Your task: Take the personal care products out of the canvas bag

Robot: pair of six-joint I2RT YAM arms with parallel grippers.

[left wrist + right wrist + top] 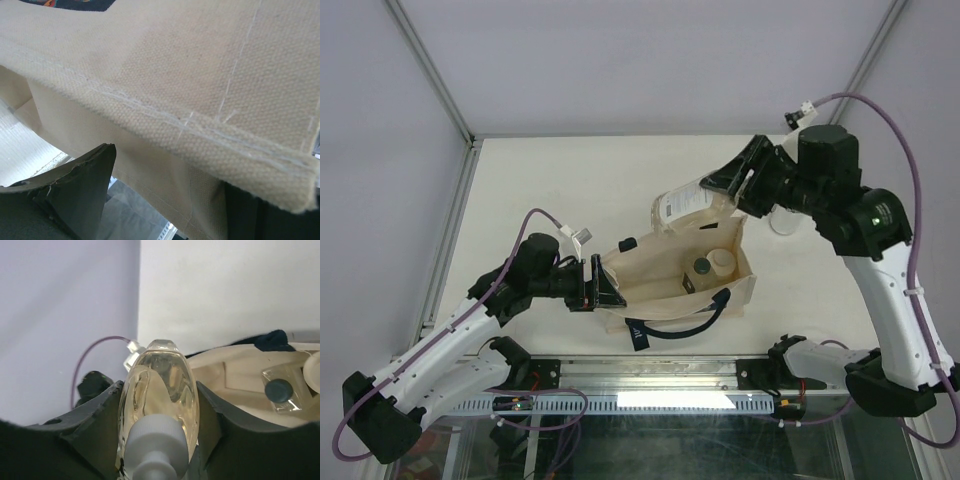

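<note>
Overhead, we see the right gripper clamped on a clear bottle, held tilted just above the bag's far rim. Only its wrist view shows the smooth oval body, yellowish liquid and white cap nearest the palm, with a dark-capped bottle in the bag beyond the fingers. The left gripper pinches the bag's end. Its camera shows only coarse woven cloth and a stitched hem between dark fingers.
</note>
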